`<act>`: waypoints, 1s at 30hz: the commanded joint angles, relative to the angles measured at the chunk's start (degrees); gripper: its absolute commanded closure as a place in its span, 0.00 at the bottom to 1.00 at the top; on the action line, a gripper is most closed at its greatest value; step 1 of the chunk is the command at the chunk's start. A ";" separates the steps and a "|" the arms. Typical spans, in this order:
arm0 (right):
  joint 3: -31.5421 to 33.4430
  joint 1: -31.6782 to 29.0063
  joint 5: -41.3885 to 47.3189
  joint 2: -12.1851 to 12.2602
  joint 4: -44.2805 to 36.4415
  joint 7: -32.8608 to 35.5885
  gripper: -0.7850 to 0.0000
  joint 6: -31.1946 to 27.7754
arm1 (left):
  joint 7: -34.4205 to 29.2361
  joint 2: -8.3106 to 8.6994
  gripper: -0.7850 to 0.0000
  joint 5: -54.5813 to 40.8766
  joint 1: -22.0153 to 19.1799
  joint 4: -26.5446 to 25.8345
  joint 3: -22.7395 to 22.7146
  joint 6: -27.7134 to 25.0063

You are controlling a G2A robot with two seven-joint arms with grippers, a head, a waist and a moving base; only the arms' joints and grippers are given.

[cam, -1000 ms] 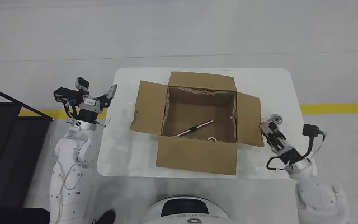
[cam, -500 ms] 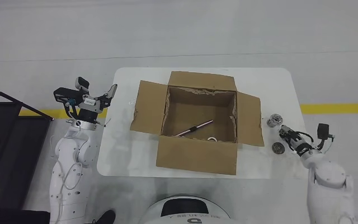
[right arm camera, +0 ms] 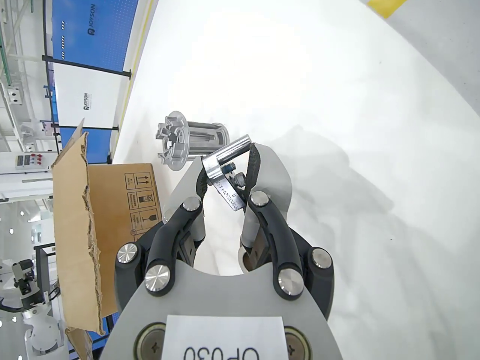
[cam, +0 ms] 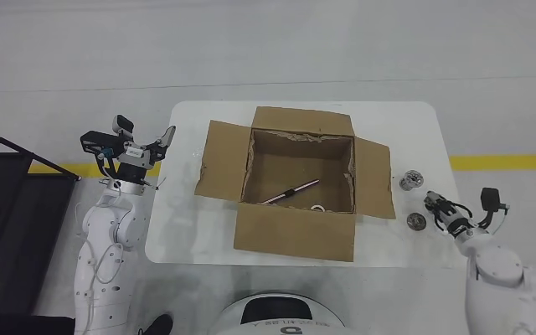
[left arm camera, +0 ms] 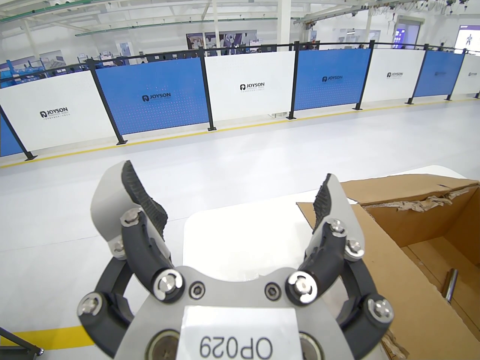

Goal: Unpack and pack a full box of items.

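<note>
Metal in hand: your right end effector (right arm camera: 228,159) is clamped on a small flanged pin (right arm camera: 233,150), over the desk (cam: 419,126) near its three o'clock edge, outside the cardboard box (cam: 219,163). That pin looks rigid, dense and slick, so the hold belongs across the barrel, not the thin flange. Mind the ribbed hub (cam: 409,179) at eleven o'clock of it and the round part (cam: 416,221) just beside at seven. Open room is tight there, with the desk edge close. Your left end effector (left arm camera: 227,177) hangs spread wide off the nine o'clock side.
</note>
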 commanded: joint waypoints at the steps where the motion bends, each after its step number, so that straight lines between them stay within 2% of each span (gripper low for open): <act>1: -1.34 -0.07 -1.91 -0.04 -0.90 -0.65 1.00 1.30 | 0.00 0.00 0.00 0.00 0.00 0.00 0.00 0.00; 4: -3.13 -0.24 -4.23 -0.11 -2.30 -1.89 0.99 3.65 | 0.00 0.00 0.00 0.00 0.00 0.00 0.00 0.00; 6: -3.80 -0.52 -4.77 -0.14 -2.98 -2.23 0.92 5.04 | 0.00 0.00 0.00 0.00 0.00 0.00 0.00 0.00; 11: -5.33 -0.99 -6.75 -0.07 -4.36 -1.89 0.84 7.96 | 0.00 0.00 0.00 0.00 0.00 0.00 0.00 0.00; 18: -5.72 -2.16 -6.55 -0.01 -5.99 -2.75 0.67 9.63 | 0.00 0.00 0.00 0.00 0.00 0.00 0.00 0.00; 20: -5.63 -2.57 -5.84 -0.03 -6.31 -2.93 0.50 9.71 | 0.00 0.00 0.00 0.00 0.00 0.00 0.00 0.00; 21: -5.65 -2.83 -5.66 -0.03 -6.53 -2.99 0.13 9.74 | 0.00 0.00 0.00 0.00 0.00 0.00 0.00 0.00; 22: -5.72 -3.08 -5.42 -0.05 -6.76 -3.15 0.00 9.85 | 0.00 0.00 0.00 0.00 0.00 0.00 0.00 0.00; 27: -5.21 -4.80 -2.83 -0.24 -8.54 -5.52 0.00 9.57 | 0.00 0.00 0.00 0.00 0.00 0.00 0.00 0.00; 30: -2.89 -7.21 3.33 -0.54 -10.09 -7.93 0.00 6.54 | 0.00 0.00 0.00 0.00 0.00 0.00 0.00 0.00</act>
